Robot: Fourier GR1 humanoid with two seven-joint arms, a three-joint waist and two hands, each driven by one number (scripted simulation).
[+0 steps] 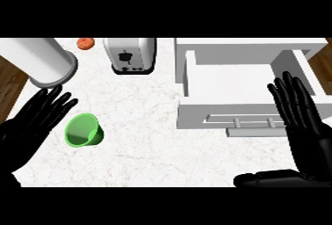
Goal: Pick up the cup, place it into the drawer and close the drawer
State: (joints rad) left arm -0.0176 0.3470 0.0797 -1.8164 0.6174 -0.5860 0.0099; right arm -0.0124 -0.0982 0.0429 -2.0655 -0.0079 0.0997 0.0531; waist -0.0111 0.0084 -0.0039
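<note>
A white marble-patterned counter [162, 145] is seen from steeply above. A green cup [84, 130] lies tipped on its side at the near left, its mouth facing the viewer and slightly left, its base pointing right and away. No hand holds it.

The left hand [35, 115] sits at the left edge with its fingers straight and spread, released, holding nothing. The cup lies just beside it, to the right of the fingertips and a little nearer. The right hand [303, 118] is at the right edge, also flat and released, fingers pointing away, lying over the front right corner of the drawer [194, 94]. It is well apart from the cup, so the left hand looks far the better placed to take it.

The white drawer stands pulled open at the right, its inside bare, a bar handle [250, 119] on its front face. The cup must travel right across the counter to reach it.

At the far edge stand a white cylinder [40, 59], a silver toaster [131, 55] and a small orange object [85, 43]. No brand, label or writing can be read anywhere.
</note>
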